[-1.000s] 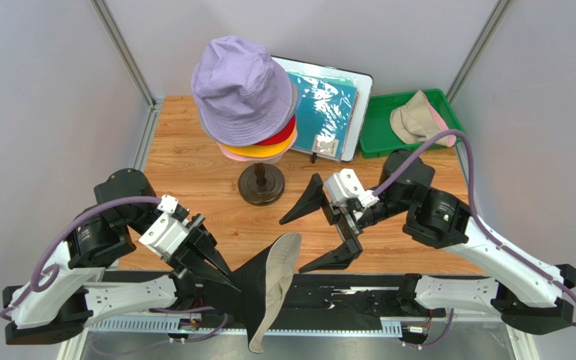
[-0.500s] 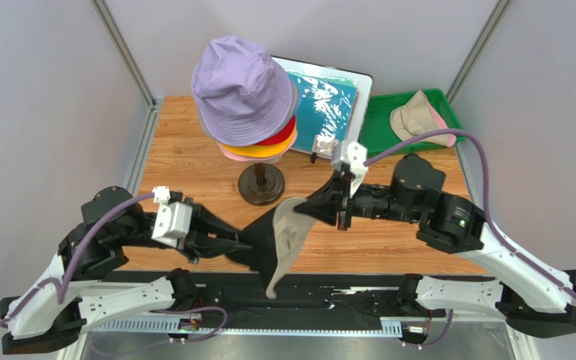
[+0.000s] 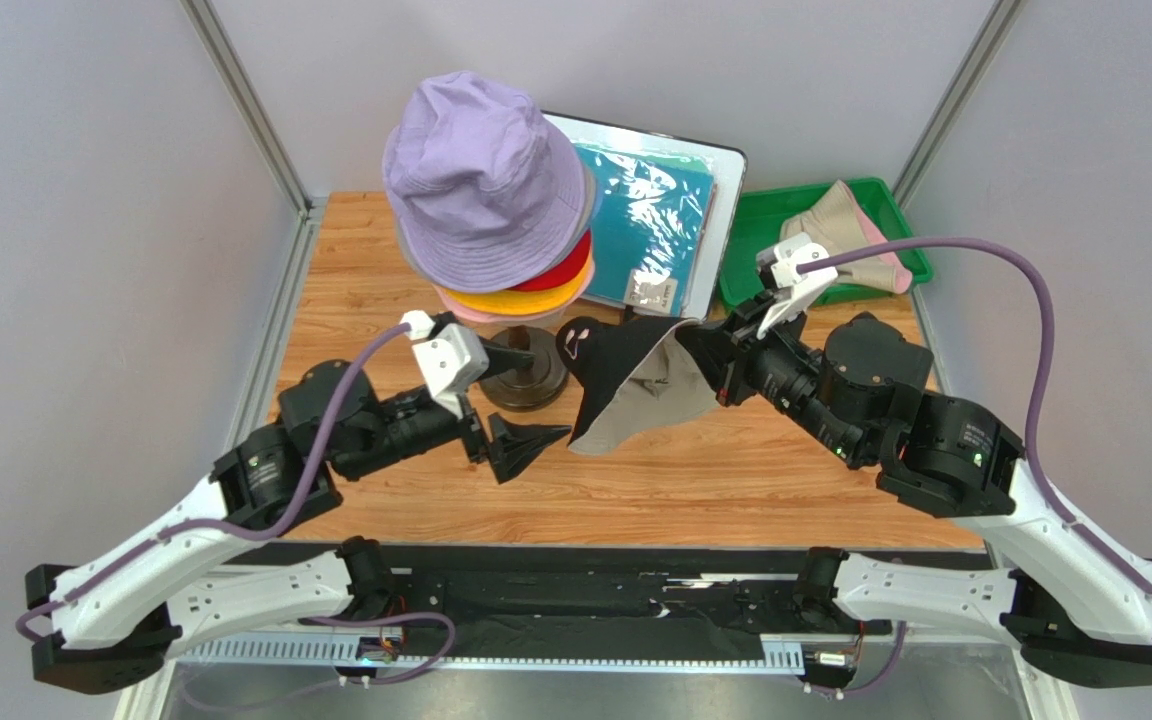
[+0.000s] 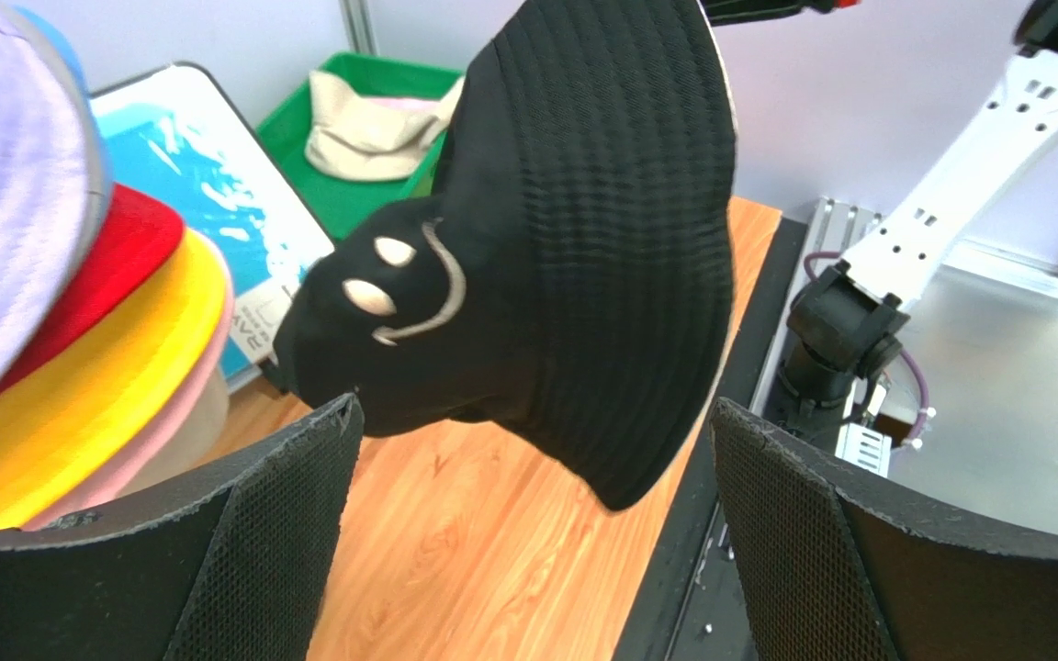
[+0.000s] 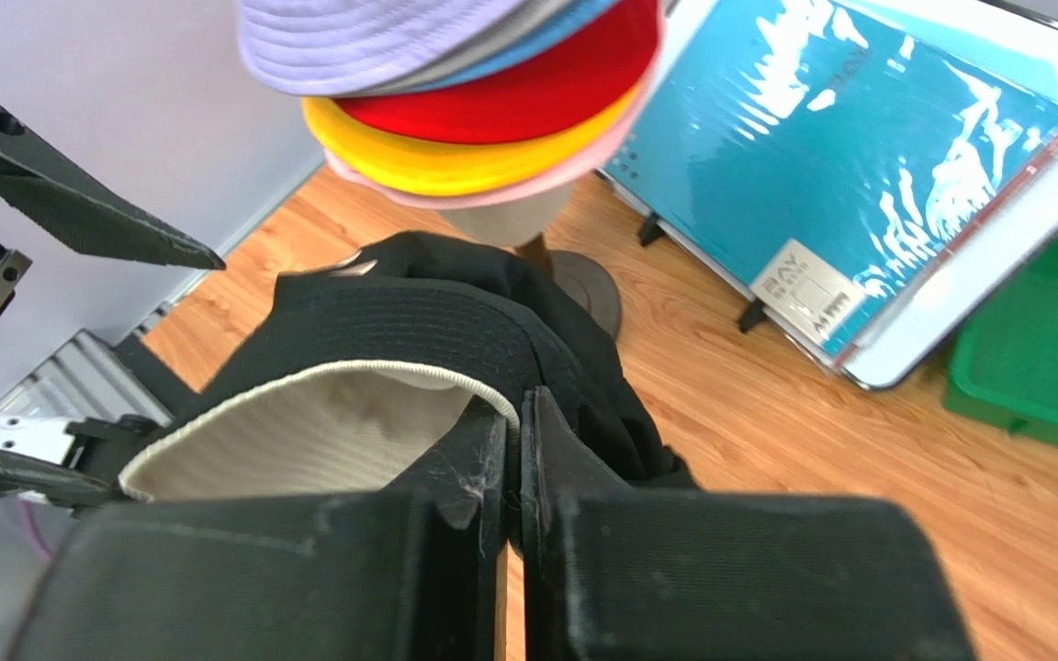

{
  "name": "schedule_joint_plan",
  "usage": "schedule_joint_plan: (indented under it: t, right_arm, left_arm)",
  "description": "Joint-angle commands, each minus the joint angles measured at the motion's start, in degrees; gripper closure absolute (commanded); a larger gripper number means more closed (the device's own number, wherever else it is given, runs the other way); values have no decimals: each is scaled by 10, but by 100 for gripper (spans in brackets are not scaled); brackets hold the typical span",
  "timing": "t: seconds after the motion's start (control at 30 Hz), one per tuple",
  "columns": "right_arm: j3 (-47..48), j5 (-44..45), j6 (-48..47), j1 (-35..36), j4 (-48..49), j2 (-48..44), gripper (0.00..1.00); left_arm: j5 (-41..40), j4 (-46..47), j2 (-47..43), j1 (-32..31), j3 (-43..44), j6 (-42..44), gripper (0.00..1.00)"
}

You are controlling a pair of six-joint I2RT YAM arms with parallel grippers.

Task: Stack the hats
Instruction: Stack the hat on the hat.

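A black hat [image 3: 620,360] with a cream lining and a smiley face [image 4: 404,282] hangs above the table just right of the stand. My right gripper [image 3: 717,368] is shut on its brim [image 5: 514,413]. My left gripper [image 3: 537,402] stands open with nothing in it, and the black hat [image 4: 590,234] hangs just beyond its fingertips. On the mannequin head sit stacked hats: lavender [image 3: 485,173] on top, then a blue edge [image 5: 569,25], red [image 3: 570,270], orange-yellow [image 3: 537,300] and pink [image 3: 459,308]. A beige hat [image 3: 830,233] lies in the green tray [image 3: 755,278].
The stand's dark round base [image 3: 522,383] sits on the wooden table [image 3: 372,323] between the two grippers. A teal sheet in a white frame [image 3: 650,203] leans at the back, beside the green tray. Grey walls close in on the left and right.
My left gripper opened and let go of the black hat, then reached forward toward the stand. My right gripper shut on the hat's brim and carried it back toward the stand.
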Motion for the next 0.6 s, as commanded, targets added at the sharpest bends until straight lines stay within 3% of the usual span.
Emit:
schedule_joint_plan:
  t: [0.0,0.1,0.17,0.47,0.57]
  right_arm:
    - [30,59,28,0,-7,-6,100]
    - [39,109,41,0,-25,2,100]
    - [44,134,48,0,-28,3,100]
    - [51,126,56,0,-30,-5,100]
    - [47,124,57,0,-32,-16,100]
  left_arm:
    - [-4,56,48,-6,8,-32,1]
    - [-111,76,65,-96,11,0,1]
    - [-149,86,85,-120,14,17,1]
    - [-269,126,162,-125,32,36,2]
    - [-308,135,188,-125,54,69,12]
